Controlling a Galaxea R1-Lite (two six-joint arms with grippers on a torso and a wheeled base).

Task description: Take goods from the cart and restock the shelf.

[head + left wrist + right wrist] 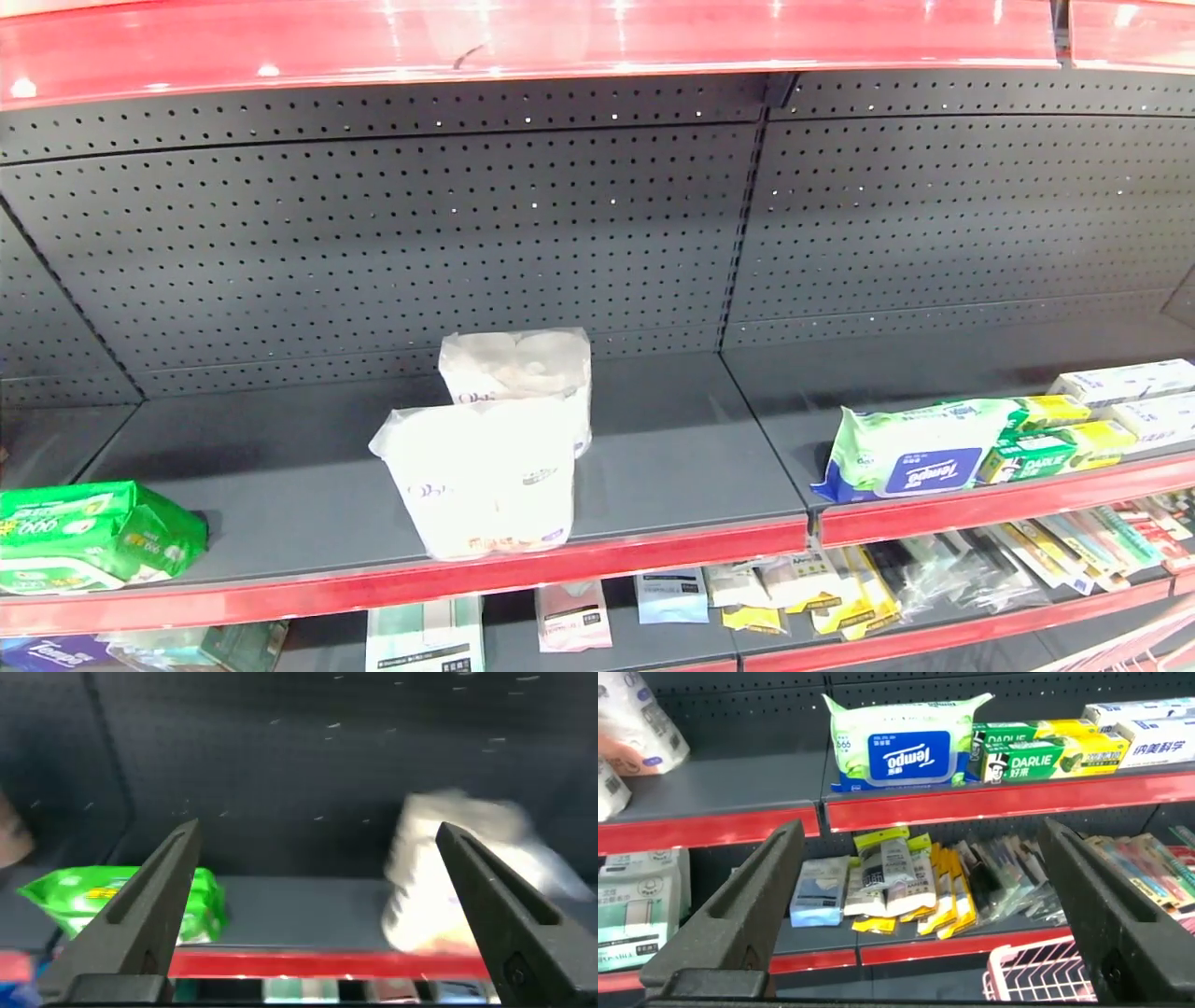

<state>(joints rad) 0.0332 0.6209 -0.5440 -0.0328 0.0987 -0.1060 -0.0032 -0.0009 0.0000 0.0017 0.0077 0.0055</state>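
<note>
L gripper (316, 829) is released, fingers spread wide w/ nothing between them, out in front of the shelf (672, 457) and apart from the goods on it. R gripper (923, 826) is likewise spread and empty, lower down, facing the tier beneath. Landmark: the front roll pack (481, 476), white, upright at the shelf's red front lip. A 2nd roll pack (523, 373) stands directly behind it, touching or nearly so, can't tell which. A green tissue pack (93, 532) lies well to the robot's left of the front roll pack, same board, near the lip. The wipes pack (910, 448) sits well to its right on the next board, w/ toothpaste boxes (1036, 453) just beyond and white boxes (1120, 383) farther right still. Below the front roll pack, the lower tier holds small packets (672, 597). A pink wire basket (1036, 971) shows lower again, near the R gripper
</note>
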